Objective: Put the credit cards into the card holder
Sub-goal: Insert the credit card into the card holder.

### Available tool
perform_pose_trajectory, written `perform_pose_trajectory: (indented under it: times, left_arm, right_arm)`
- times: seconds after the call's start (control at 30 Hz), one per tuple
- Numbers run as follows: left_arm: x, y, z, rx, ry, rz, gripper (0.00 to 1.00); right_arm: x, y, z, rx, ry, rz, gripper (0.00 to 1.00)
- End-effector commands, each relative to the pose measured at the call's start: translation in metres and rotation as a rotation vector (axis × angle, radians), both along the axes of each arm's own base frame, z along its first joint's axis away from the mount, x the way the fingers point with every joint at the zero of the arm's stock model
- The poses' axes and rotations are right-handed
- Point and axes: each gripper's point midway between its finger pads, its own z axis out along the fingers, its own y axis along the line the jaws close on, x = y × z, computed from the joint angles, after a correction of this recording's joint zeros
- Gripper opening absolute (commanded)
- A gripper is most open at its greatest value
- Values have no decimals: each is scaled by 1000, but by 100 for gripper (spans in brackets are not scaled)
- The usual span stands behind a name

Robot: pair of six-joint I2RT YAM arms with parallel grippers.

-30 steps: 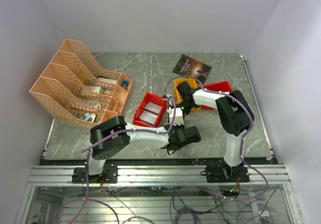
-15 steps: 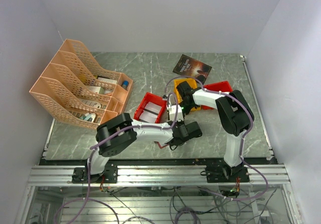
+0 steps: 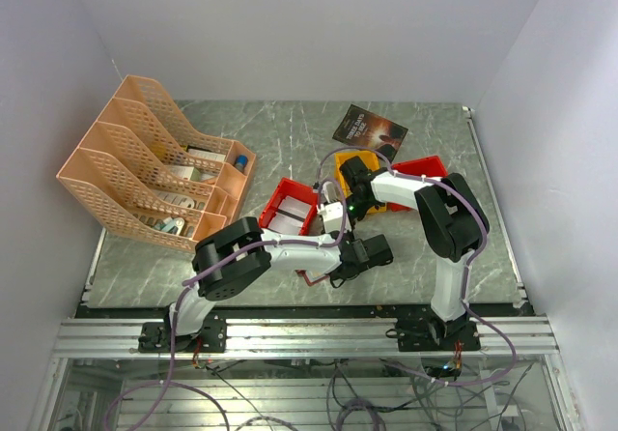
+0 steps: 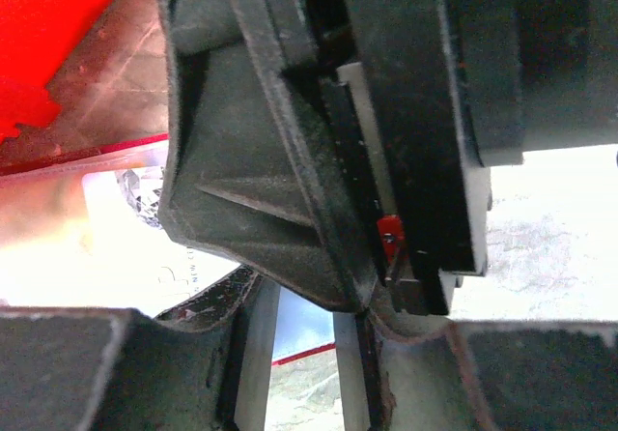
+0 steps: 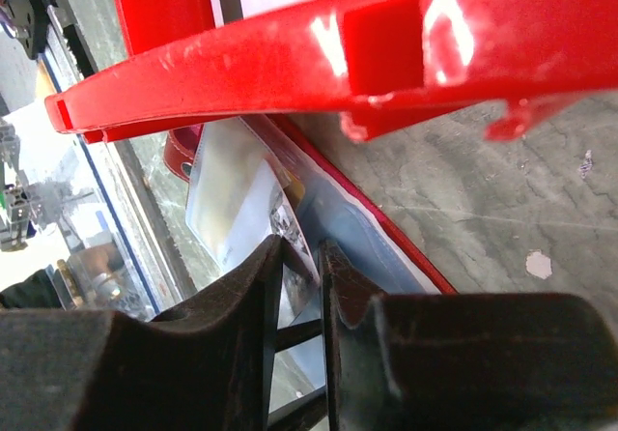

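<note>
Feeding a card (image 5: 237, 189) into the holder (image 5: 367, 233), open on the bench (image 5: 502, 189) by the red bin (image 5: 290, 54), I pinch what seems the card's edge in my nearly shut right gripper (image 5: 301, 252), left gripper (image 4: 307, 305) slightly open and empty; next it needs a straight push home.

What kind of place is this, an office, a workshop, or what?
Probably a robotics lab test cell staged like a desk: white walls box in a marble-patterned table, two robot arms sit bolted to a metal rail, and a peach file organizer stands on the table.
</note>
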Motion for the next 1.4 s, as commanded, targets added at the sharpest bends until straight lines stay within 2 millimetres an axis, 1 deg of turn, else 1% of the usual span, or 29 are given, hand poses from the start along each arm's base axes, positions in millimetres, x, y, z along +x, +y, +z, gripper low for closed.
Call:
perform_pose_trajectory:
  times: [0.0, 0.2, 0.43, 0.53, 0.77, 1.03, 1.2, 1.23, 1.37]
  left_arm:
    - [8, 29, 3, 78, -51, 72, 40]
    - [8, 33, 2, 78, -52, 100, 44]
    - [8, 37, 2, 76, -54, 114, 44]
    - [8, 40, 2, 76, -53, 123, 45]
    - [8, 46, -1, 81, -49, 136, 46]
    - [8, 53, 8, 87, -62, 144, 48]
    - [9, 57, 12, 92, -71, 149, 48]
    - [8, 58, 12, 95, -71, 149, 48]
    - [6, 61, 10, 103, -61, 149, 48]
  right_arm:
    - [-6, -7, -18, -49, 4, 21, 23]
    - [-6, -5, -13, -33, -5, 25, 27]
    - [-4, -2, -1, 8, -14, 27, 34]
    - [-2, -1, 5, 31, -19, 27, 35]
    - [-2, 1, 15, 66, -39, 42, 35]
    - [-2, 1, 19, 75, -58, 51, 35]
    - [1, -1, 19, 60, -73, 39, 33]
    - [7, -5, 19, 62, -76, 19, 33]
    - [10, -8, 21, 69, -77, 7, 33]
